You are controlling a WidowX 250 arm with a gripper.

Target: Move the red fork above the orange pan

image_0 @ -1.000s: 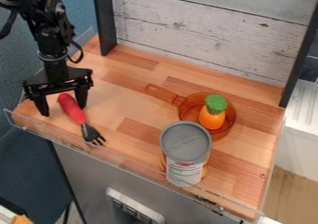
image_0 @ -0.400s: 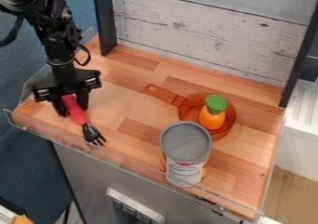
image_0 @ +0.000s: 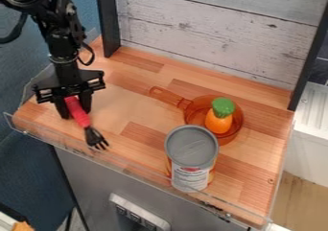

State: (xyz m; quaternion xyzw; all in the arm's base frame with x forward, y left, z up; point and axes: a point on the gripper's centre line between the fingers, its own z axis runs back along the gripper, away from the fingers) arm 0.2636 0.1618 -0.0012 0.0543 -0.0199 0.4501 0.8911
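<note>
At the left end of the wooden surface, my gripper is shut on the handle of the red fork. The fork's black tines point down and right, near the front edge. Whether the fork touches the surface, I cannot tell. The orange pan is translucent and sits right of centre, its handle toward the upper left. Inside the pan stands an orange toy carrot with a green top.
A can with a grey lid stands just in front of the pan, near the front edge. A clear low guard runs along the front. A whitewashed wood panel rises behind, between dark posts.
My gripper has moved slightly right, and its fingers have come together on the red handle. The fork has barely shifted; pan and can stay where they were.
</note>
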